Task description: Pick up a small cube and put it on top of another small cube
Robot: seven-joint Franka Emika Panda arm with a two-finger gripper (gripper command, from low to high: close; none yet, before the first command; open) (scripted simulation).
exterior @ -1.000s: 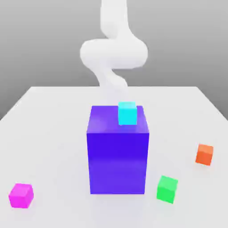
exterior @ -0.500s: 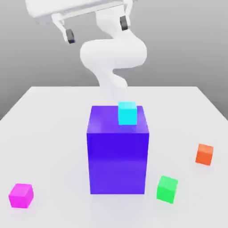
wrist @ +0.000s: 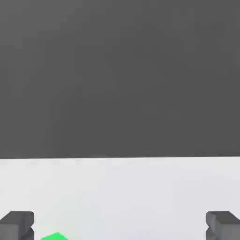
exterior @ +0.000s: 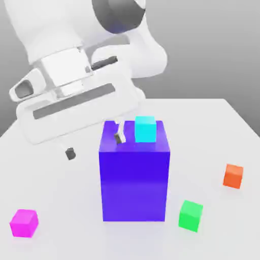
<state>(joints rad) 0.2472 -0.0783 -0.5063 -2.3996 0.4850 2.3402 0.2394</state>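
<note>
While the arm [exterior: 76,45] filled the upper left of the exterior frame, its jaws [exterior: 95,145] hung spread wide and held nothing. One dark fingertip [exterior: 70,153] showed left of centre, clear of the blue block's [exterior: 134,183] left face and above the worktop [exterior: 56,193]. The other fingertip [exterior: 120,137] sat over the block's top, just left of the cyan cube [exterior: 145,128]; whether it touched the block's top could not be told. That cyan cube rested on the block's top, about midway from back to front, a little right of centre frame.

The pink cube [exterior: 24,223] lay alone in the lower left corner of the exterior frame, on the worktop, well apart from the jaws and from the block. The green cube [exterior: 191,215] stood at lower right, near the block's right front corner but not touching it. The orange cube [exterior: 233,175] sat further right, at mid-height of the frame, near the worktop's edge.

From the hand camera, two grey fingertips [wrist: 17,224] occupied the bottom corners of the frame, far apart, with pale worktop [wrist: 120,192] between them. A sliver of the green cube [wrist: 55,236] peeked in at the bottom edge, beside the left-corner fingertip. Dark grey backdrop took up the upper part.
</note>
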